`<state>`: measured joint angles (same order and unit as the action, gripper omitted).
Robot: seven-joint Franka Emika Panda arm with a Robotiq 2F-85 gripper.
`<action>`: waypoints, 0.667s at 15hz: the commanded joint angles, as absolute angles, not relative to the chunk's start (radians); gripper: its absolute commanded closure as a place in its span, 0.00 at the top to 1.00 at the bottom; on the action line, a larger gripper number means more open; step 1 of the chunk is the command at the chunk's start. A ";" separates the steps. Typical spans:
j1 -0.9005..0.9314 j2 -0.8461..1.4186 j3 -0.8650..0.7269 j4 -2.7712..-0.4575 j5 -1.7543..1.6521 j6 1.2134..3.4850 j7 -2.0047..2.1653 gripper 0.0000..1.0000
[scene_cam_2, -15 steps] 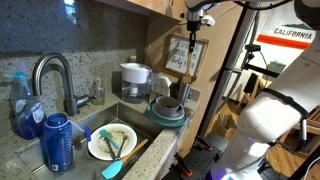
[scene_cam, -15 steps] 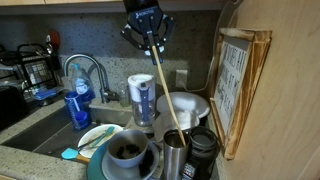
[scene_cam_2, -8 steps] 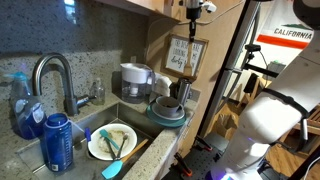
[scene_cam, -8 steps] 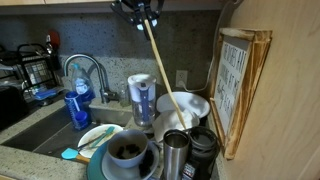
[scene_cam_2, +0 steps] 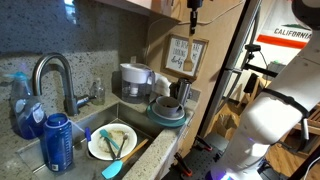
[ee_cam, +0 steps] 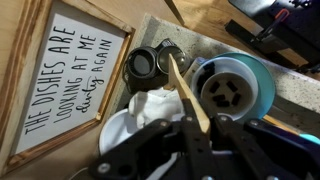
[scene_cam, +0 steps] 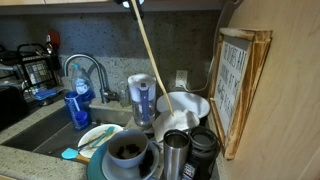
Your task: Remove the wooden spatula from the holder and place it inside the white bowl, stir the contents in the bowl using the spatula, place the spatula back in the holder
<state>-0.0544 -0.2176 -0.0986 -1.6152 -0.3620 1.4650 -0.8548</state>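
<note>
Wooden spatula (scene_cam: 149, 60) | clamped in gripper (ee_cam: 200, 128) | tip clear above holder (scene_cam: 176, 153) rim

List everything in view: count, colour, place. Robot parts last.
wooden spatula: one, light tan, hanging tilted, lower end above the holder
holder: one, steel, counter front
black mug: one, black, beside the holder
white bowl: one, greyish white, dark inside, on a teal plate
white dish: one, shiny white, behind the holder
plate: one, white, in the sink
blue bottle: one, blue, by the faucet
faucet: one, metal, over the sink
pitcher: one, white and clear, behind the bowl
framed sign: one, wood-framed, against the wall
pincer: one, black, shut on the spatula's top
</note>
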 commanded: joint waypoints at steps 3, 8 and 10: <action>-0.036 -0.199 -0.094 -1.572 -0.291 1.412 -0.820 0.03; -0.023 -0.225 -0.087 -1.632 -0.264 1.472 -0.760 0.03; -0.017 -0.229 -0.085 -1.656 -0.253 1.489 -0.740 0.03</action>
